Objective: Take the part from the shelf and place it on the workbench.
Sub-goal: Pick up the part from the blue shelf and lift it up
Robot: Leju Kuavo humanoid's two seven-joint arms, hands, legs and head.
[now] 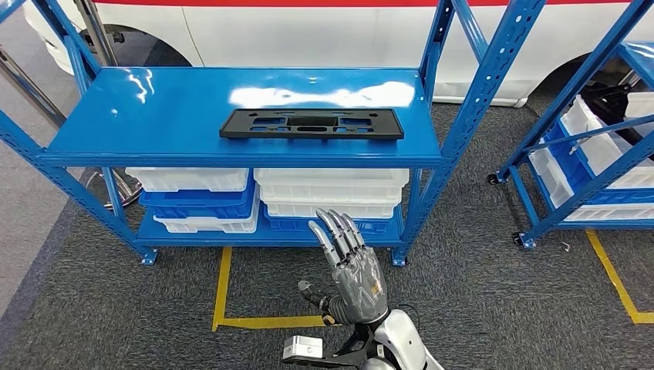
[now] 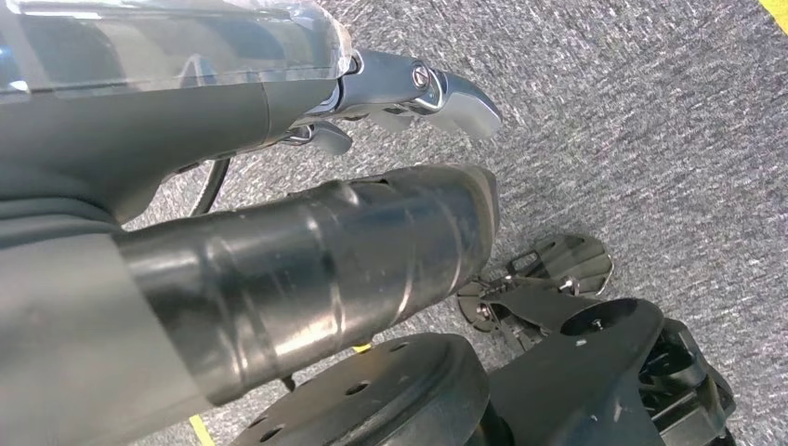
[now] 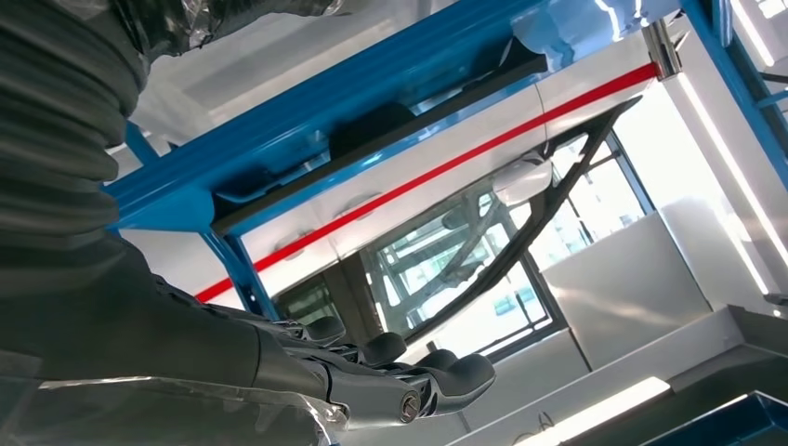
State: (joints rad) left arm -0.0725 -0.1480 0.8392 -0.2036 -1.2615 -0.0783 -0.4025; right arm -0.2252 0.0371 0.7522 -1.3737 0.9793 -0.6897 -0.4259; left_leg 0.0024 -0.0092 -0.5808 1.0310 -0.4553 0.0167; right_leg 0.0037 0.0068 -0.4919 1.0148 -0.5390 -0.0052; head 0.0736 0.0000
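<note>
Part: the part (image 1: 311, 123) lies flat on the shelf (image 1: 154, 116) top, near its front edge, untouched.
Right hand: the right hand (image 1: 353, 270) is raised in front of the part, fingers (image 1: 339, 231) spread and empty, likely readying a reach.
Left hand: the left hand (image 2: 279, 111) hangs over the floor; its state is unclear.

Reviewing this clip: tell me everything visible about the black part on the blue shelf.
The black part is a long, flat, rectangular panel, looking like matte plastic, with several cut-out openings and a larger slot at its centre. It lies flat on the glossy top level of the blue shelf, right of the middle, its long side along the shelf's front edge. Nothing touches it; the right hand is raised in front of the shelf, above its top level, holding nothing.
</note>
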